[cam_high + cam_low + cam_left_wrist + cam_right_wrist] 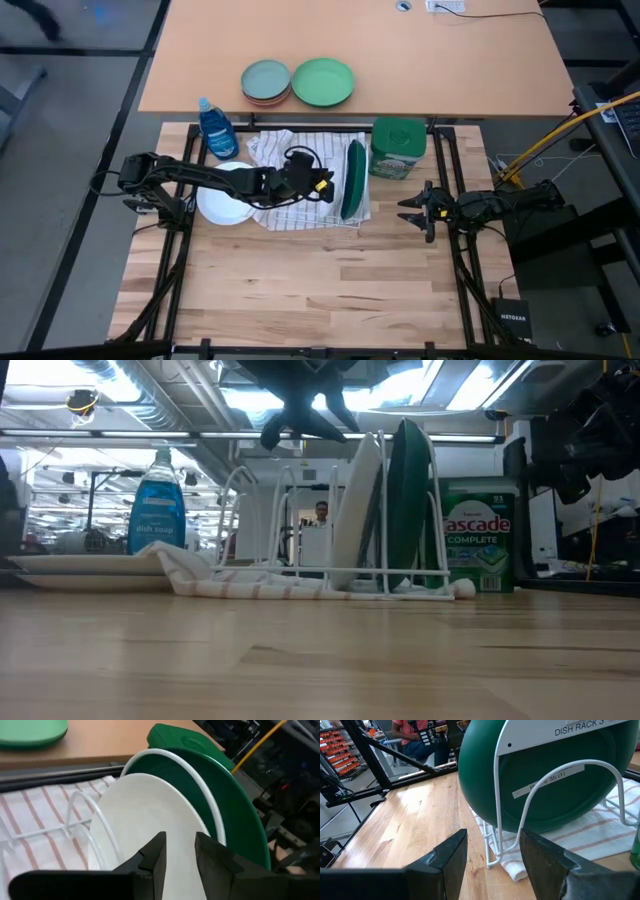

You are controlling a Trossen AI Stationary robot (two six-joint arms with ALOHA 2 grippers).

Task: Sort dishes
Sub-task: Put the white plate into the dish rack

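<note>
The work surface is a light wooden table [300, 290], and behind it stands a second, tan table [420, 60]. In the low view the room behind shows ceiling lights and shelves, and a person [320, 513] stands far back.

At the left side, a blue dish soap bottle [216, 127] stands just beside a white plate [222, 205] that lies flat on the wooden table, partly under the left arm. On the tan table lie a grey-teal plate [265, 80] and a light-green plate [323, 81], side by side.

In the middle, a striped towel [290, 190] lies under a white wire dish rack [300, 510]. The left gripper [322, 186] hovers over the rack, its fingers a narrow gap apart and empty. In the rack stand upright another white plate [145, 820] and, just to the right of it, the dark green plate [354, 178].

At the right, a green Cascade box [398, 148] stands next to the rack. The right gripper [410, 210] waits beside the rack, its fingers wide apart, holding nothing.
</note>
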